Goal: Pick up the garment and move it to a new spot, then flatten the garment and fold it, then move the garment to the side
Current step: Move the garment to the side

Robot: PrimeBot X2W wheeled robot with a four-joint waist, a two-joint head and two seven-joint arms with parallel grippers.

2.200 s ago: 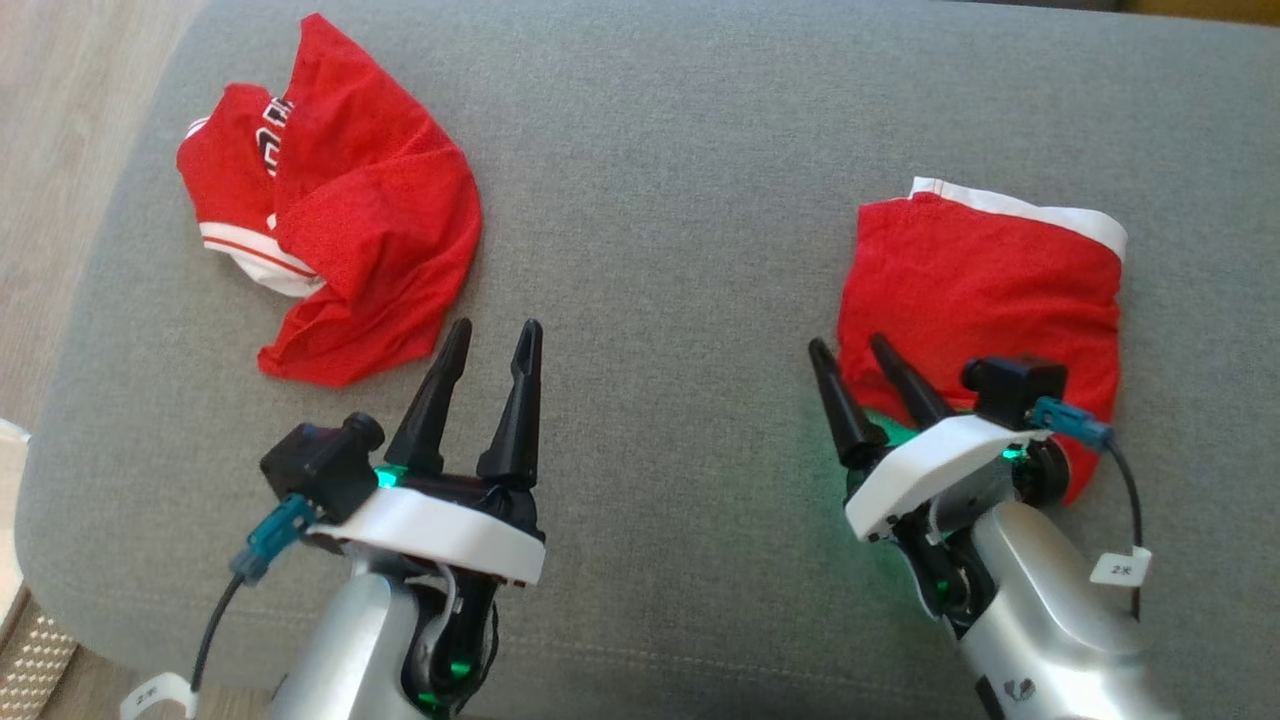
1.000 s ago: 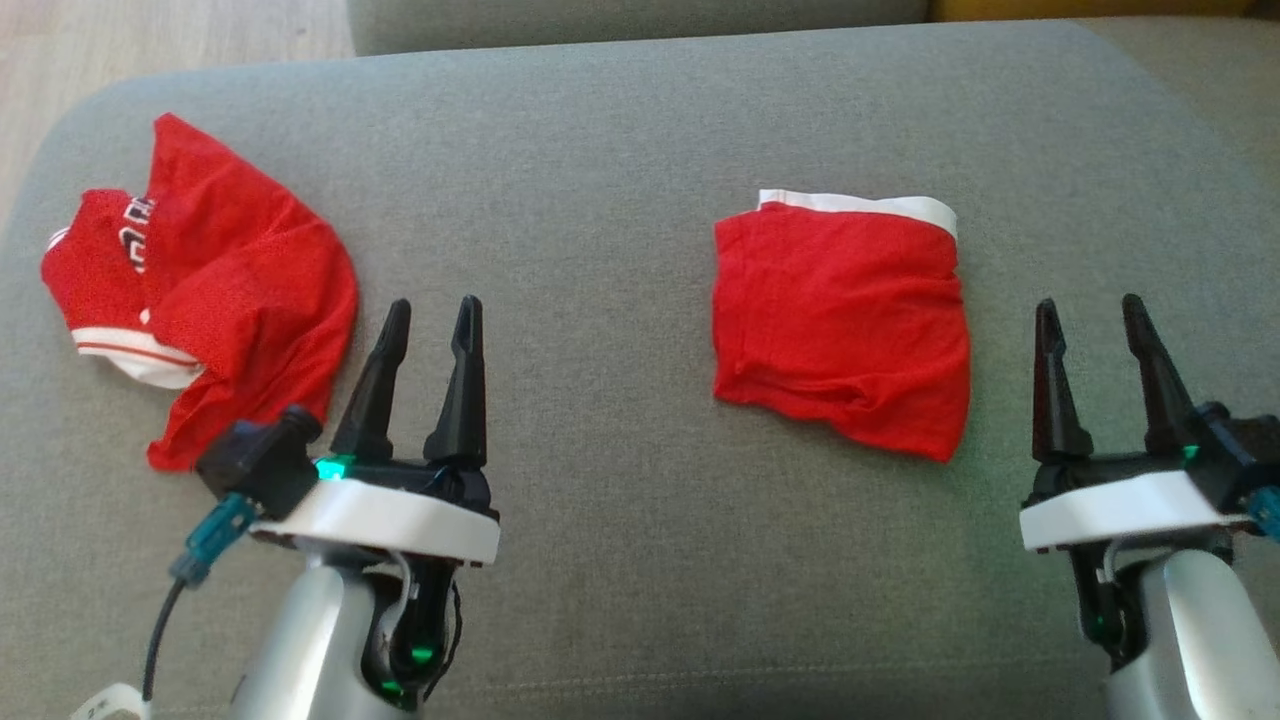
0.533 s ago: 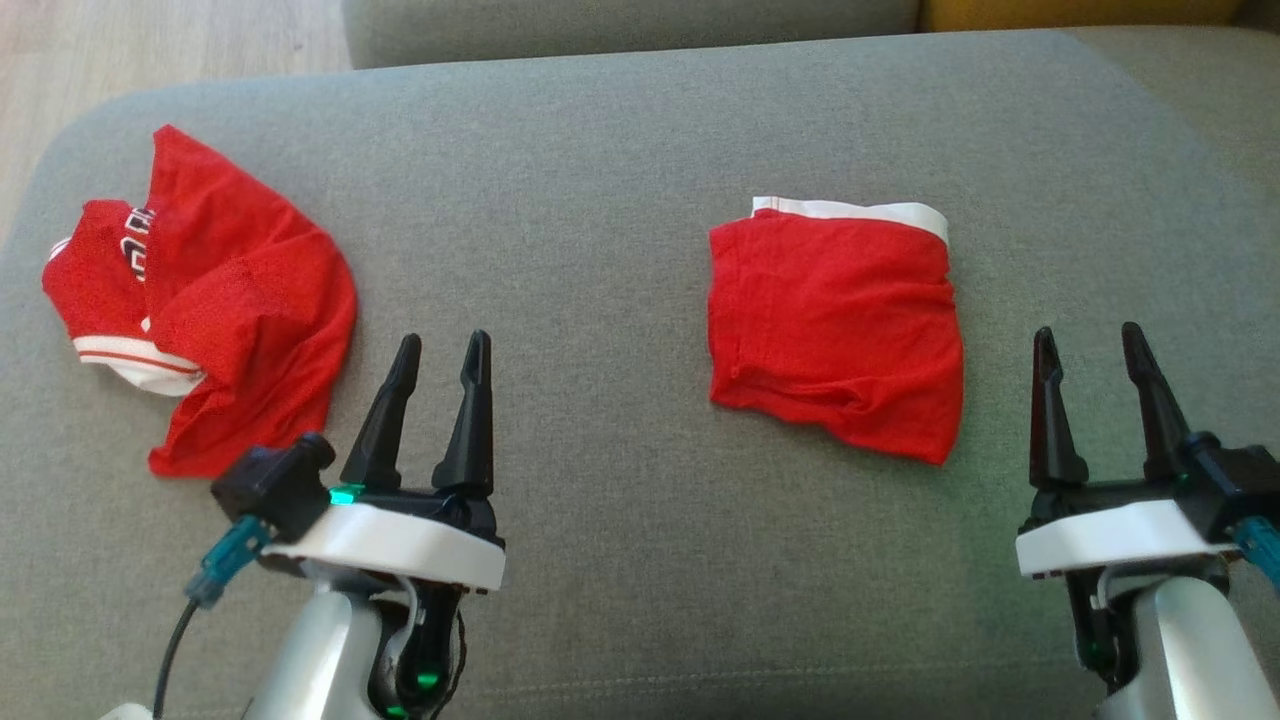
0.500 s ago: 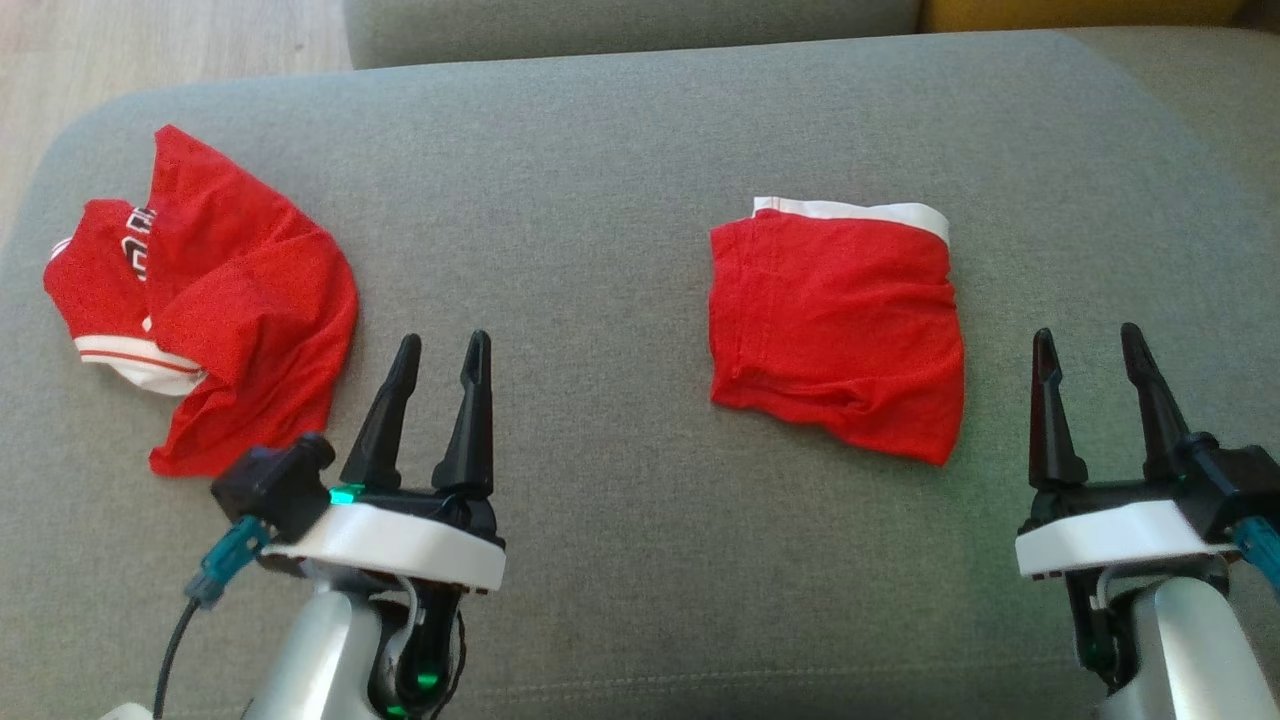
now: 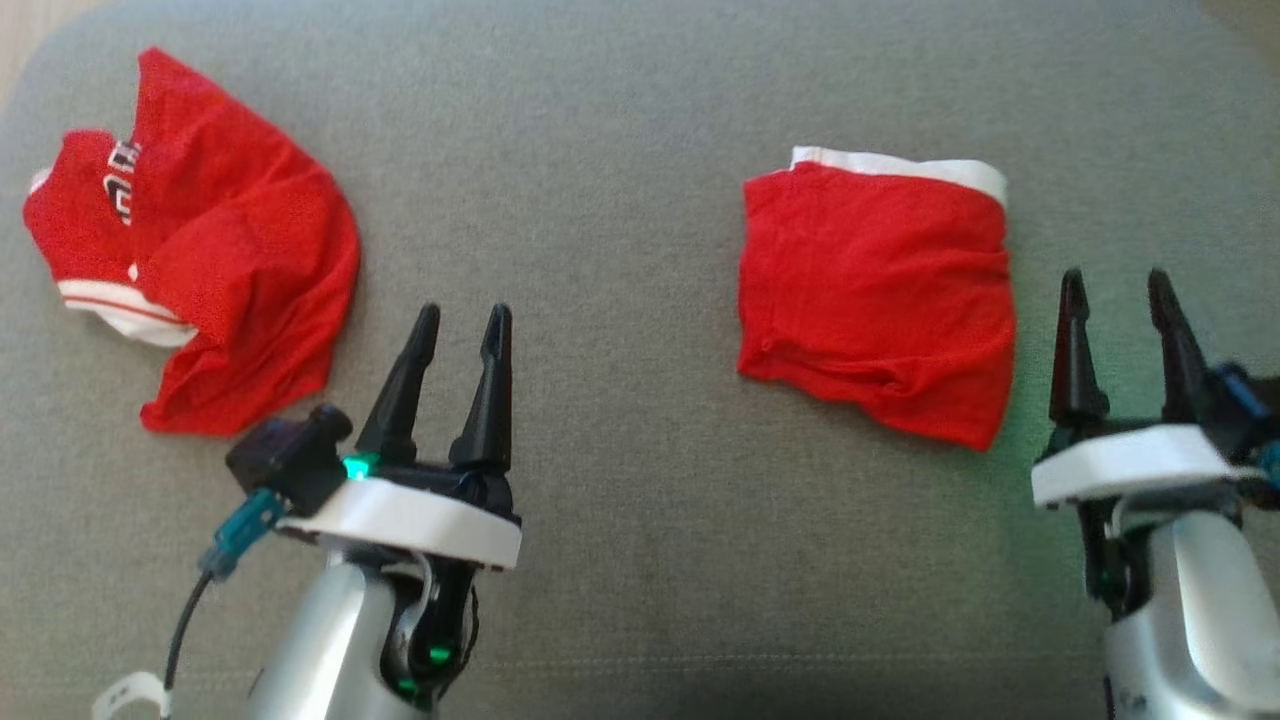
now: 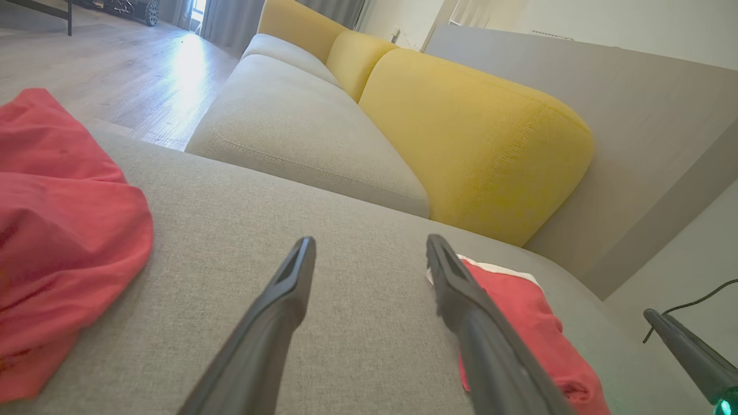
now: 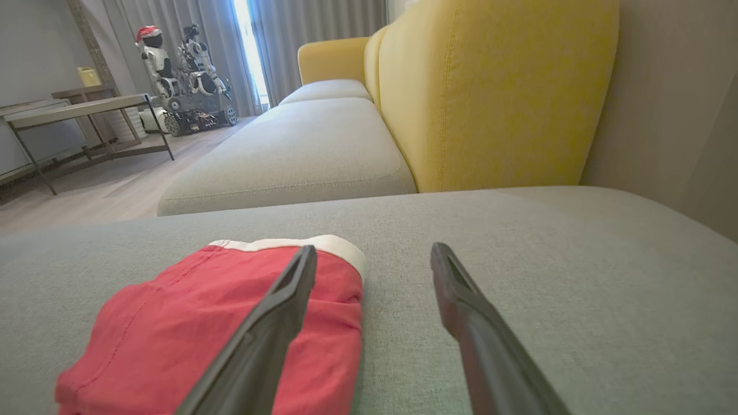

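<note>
My left claw (image 5: pixel 462 322) and right claw (image 5: pixel 1115 285) are spread apart, empty. The folded garment (image 5: pixel 875 295) lies toward the right edge of the cushion (image 5: pixel 620 180).

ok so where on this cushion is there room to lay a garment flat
Widest bare patch: mid grey cushion, between the crumpled red garment and the folded red garment, ahead of the left gripper. The far strip beyond both is bare. Crowded where the right gripper sits beside the folded one.
</note>
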